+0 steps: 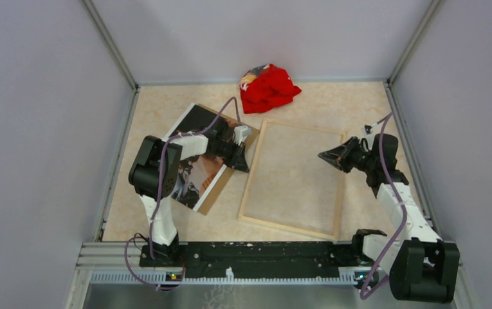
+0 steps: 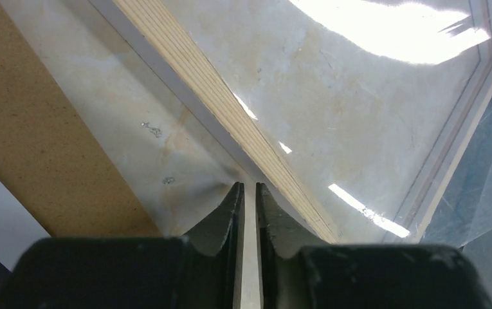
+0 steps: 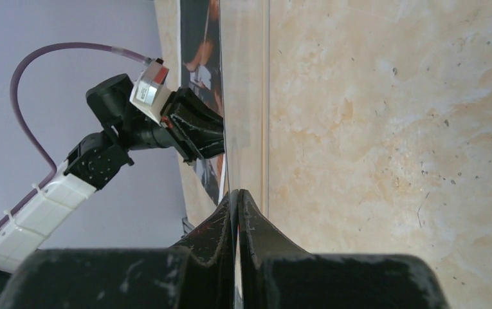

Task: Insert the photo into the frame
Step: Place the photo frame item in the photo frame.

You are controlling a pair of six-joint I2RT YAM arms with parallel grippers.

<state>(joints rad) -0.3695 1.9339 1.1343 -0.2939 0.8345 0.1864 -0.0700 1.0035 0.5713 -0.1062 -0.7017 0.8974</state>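
The frame (image 1: pixel 288 226) lies flat at centre right with its pale wood edges up; its wood edge also shows in the left wrist view (image 2: pixel 217 96). The photo (image 1: pixel 198 170), dark with orange and white patches, lies on the brown backing board (image 1: pixel 215 193) at the left. A thin clear pane (image 3: pixel 243 77) runs edge-on between both grippers, above the frame. My right gripper (image 1: pixel 325 156) (image 3: pixel 236 193) is shut on its right end. My left gripper (image 1: pixel 248 153) (image 2: pixel 248 187) is closed to a narrow slit on its left end, by the frame's left side.
A crumpled red cloth (image 1: pixel 269 87) lies at the back centre. Grey walls close in the table on the left, back and right. The backing board (image 2: pixel 31 141) sits just left of the frame, a strip of bare table between them.
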